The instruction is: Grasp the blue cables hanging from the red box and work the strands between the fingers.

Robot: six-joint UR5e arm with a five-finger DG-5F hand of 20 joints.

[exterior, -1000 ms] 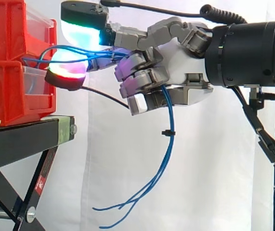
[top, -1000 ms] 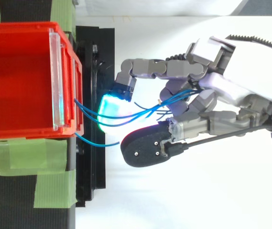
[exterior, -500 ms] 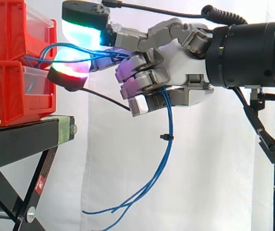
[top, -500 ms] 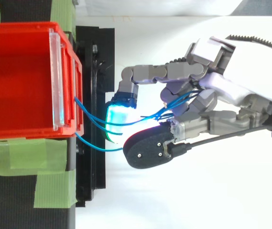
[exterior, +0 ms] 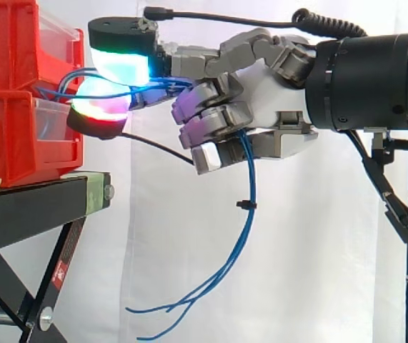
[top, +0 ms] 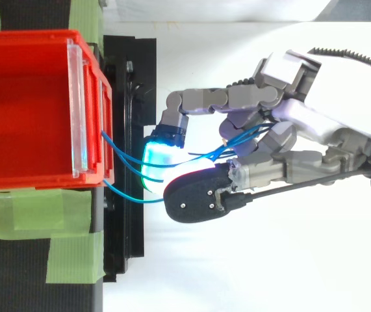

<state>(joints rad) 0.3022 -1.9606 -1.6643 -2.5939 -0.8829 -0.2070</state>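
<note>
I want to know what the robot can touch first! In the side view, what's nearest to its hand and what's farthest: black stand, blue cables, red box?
1. blue cables: held in the hand, hanging below it.
2. red box: just left of the fingertips.
3. black stand: lower left, under the box.

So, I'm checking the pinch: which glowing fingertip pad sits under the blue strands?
The red-edged pad, lower and beside the red bins; the blue cables run over it. The cyan-green pad sits above them.
</note>
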